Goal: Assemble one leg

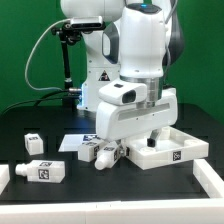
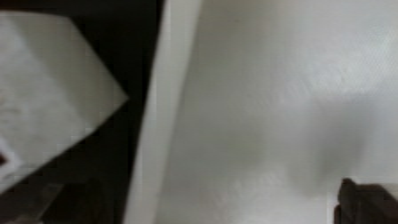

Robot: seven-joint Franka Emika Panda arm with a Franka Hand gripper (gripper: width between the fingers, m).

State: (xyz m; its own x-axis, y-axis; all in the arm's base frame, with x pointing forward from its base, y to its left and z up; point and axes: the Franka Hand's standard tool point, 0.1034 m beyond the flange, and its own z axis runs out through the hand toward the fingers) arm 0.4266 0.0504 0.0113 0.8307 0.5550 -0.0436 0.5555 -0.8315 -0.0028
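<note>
Several white legs with square tags lie on the black table in the exterior view: one at the far left (image 1: 35, 143), one in front of it (image 1: 42, 171), and two side by side near the middle (image 1: 88, 149) (image 1: 108, 154). My gripper (image 1: 150, 138) is low over the near left part of the large white tabletop (image 1: 178, 152), close to the nearer middle leg. In the wrist view the tabletop's white surface (image 2: 267, 110) fills most of the frame, and the gripper (image 2: 201, 203) has its dark fingertips (image 2: 25, 203) far apart on either side of it. The jaws look open and hold nothing.
The marker board (image 1: 72, 141) lies flat behind the middle legs. White rails sit at the table's front right (image 1: 207, 181) and front left (image 1: 3, 176). A pale angled surface (image 2: 54, 90) shows beside the tabletop in the wrist view. The robot base stands behind.
</note>
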